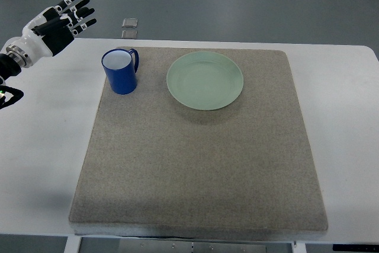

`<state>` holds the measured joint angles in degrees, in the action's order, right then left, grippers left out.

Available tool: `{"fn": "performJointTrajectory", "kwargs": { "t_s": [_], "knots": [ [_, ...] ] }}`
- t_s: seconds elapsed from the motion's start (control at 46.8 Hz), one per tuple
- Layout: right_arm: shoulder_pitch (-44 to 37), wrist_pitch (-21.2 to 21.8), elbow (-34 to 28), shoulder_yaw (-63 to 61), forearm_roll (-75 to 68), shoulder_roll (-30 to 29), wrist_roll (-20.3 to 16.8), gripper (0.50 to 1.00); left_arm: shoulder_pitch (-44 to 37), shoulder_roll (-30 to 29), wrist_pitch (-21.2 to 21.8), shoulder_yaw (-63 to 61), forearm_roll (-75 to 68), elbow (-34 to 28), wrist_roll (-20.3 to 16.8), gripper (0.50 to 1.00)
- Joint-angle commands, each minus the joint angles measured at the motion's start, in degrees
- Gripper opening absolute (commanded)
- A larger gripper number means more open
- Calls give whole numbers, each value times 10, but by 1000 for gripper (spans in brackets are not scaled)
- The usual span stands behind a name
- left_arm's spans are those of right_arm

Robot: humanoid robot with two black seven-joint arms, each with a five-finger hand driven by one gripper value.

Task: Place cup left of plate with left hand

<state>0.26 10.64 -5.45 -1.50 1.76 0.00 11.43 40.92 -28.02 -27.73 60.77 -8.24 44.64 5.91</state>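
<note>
- Though nothing of mine reaches over the near part of the table (35, 170), I start there: the grey mat (195, 170) covers most of it, bare from its near edge up past the middle, and my right arm does not show anywhere.
- Farther in, the green plate (205, 80) lies flat on the mat's far half, a little toward twelve o'clock from the mat's centre.
- At nine o'clock from the plate, just beside it but not touching, the blue cup (121, 70) stands upright on the mat's far-left corner, mouth up, its handle pointing toward two o'clock, away from me and toward the plate.
- Farthest out, my left hand (61, 21) hovers above the table's far-left corner, fingers spread and relaxed, grasping nothing; they point roughly toward two o'clock.
- The relation that counts: the cup sits at about four o'clock from my left hand, near but clearly apart, with bare white table between. Its long axis is vertical, so I judge a side wrap round the body suits best, coming in from the cup's nine o'clock side, where the handle does not obstruct.
- As the cup already stands left of the plate, I judge the placement looks met.
</note>
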Motion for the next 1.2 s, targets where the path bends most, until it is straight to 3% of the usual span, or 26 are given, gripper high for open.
{"fn": "performJointTrajectory", "kwargs": {
  "t_s": [0.0,0.15,0.385,1.176],
  "knots": [
    [0,0,0,0,0,0,0,932,9,0,-7,-1,52,-6,43,999],
    [0,0,0,0,0,0,0,932,30,1,-14,-4,111,-45,110,999],
    [0,0,0,0,0,0,0,932,51,1,-39,-2,120,-60,136,999],
    [0,0,0,0,0,0,0,932,65,8,-42,1,144,-56,134,999]
  ]
}}
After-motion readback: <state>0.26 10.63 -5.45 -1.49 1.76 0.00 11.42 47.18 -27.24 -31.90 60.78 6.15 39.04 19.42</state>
